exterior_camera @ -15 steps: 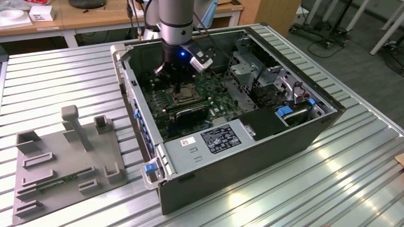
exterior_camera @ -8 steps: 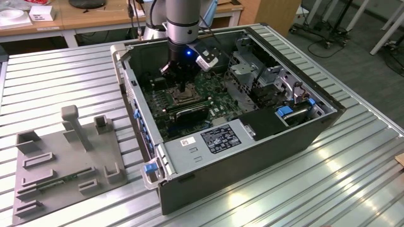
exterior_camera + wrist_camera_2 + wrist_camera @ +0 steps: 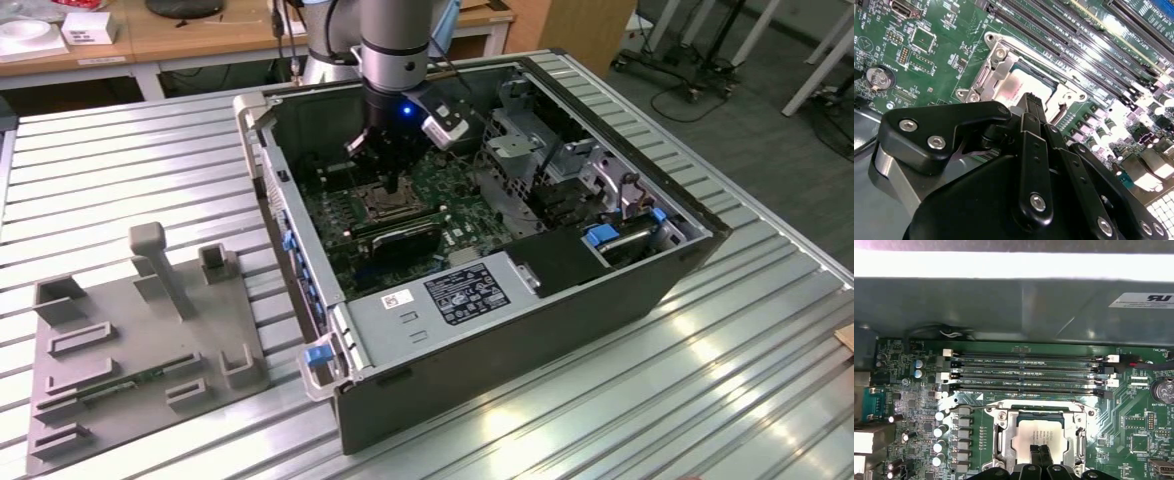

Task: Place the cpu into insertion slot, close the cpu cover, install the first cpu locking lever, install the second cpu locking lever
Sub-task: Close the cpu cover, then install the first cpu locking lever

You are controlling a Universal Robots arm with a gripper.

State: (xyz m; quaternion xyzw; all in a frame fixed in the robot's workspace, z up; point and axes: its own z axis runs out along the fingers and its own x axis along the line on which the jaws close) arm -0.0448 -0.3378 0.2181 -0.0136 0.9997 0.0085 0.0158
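- Silvery-beige, the small flat square cpu [image 3: 1040, 432] lay in the dark, metal-rimmed insertion slot [image 3: 1085, 415], just below the black gripper [image 3: 1041, 456].
- Its fingers were pressed together, holding nothing.
- The silvery cut-out cpu cover [image 3: 1000, 437] lay around the chip.
- Judged light, stiff and fragile, it is best held by its edges.
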